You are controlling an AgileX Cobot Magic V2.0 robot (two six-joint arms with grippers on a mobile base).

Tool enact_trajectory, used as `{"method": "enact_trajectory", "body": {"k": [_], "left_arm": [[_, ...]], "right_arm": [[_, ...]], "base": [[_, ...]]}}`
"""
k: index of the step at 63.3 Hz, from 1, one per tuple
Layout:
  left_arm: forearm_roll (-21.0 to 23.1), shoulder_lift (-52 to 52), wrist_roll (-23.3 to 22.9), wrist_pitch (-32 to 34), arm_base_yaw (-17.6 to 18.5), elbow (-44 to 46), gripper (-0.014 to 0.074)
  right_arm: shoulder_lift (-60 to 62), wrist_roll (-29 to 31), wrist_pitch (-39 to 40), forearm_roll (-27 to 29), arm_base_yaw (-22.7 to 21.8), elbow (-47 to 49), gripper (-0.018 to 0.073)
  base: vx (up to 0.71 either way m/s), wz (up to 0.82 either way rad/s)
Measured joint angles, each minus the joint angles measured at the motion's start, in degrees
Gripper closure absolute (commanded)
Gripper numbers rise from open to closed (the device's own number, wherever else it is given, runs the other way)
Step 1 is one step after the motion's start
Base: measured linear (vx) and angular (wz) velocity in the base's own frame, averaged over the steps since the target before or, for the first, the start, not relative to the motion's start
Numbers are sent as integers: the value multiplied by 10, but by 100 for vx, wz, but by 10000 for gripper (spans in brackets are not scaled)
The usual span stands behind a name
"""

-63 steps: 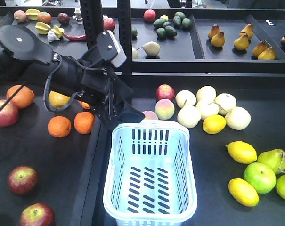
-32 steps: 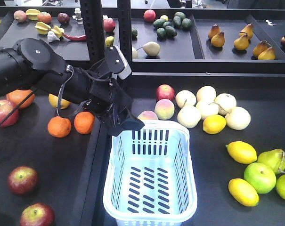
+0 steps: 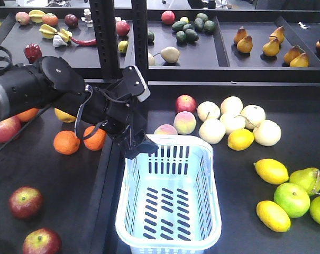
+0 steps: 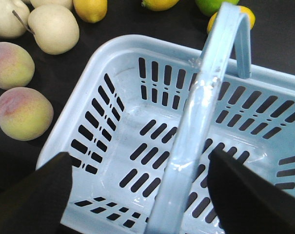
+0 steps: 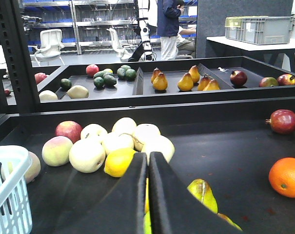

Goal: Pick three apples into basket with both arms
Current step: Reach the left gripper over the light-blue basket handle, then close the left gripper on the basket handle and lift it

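From the front, my left arm (image 3: pixel 38 90) has swung in from 9 o'clock over the last second and dropped. Its left claw (image 3: pixel 138 145) now sits over the basket (image 3: pixel 167 244) at about 11 o'clock on the rim. The basket is empty. Two dark red apples (image 3: pixel 25 202) lie untouched on the counter (image 3: pixel 70 185) at 8 o'clock from it.

On the left wrist camera, the claw's fingers (image 4: pixel 35 195) are spread wide and hold nothing. The pale blue handle (image 4: pixel 201 112) runs between them. I read this as lining up on the handle, not delivering fruit, so all three apples remain to do.

On the right wrist camera, the right claw (image 5: pixel 148 190) is pressed closed on nothing, low over the counter. A maroon apple (image 5: pixel 283 121) waits at 2 o'clock, well apart.
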State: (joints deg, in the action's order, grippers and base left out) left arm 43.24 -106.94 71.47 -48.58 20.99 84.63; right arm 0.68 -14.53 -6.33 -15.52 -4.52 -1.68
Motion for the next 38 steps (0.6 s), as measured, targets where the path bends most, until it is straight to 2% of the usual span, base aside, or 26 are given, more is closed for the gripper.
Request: {"method": "enact_trajectory", "body": {"k": [26, 32, 38], "left_arm": [[4, -46, 0, 6, 0, 0, 67], [9, -50, 0, 8, 0, 0, 105], [10, -50, 0, 8, 0, 0, 186]], "right_arm": [[0, 0, 0, 0, 0, 0, 564], [0, 0, 0, 0, 0, 0, 564], [0, 0, 0, 0, 0, 0, 564]], "base": [[0, 0], [0, 0], [0, 0]]}}
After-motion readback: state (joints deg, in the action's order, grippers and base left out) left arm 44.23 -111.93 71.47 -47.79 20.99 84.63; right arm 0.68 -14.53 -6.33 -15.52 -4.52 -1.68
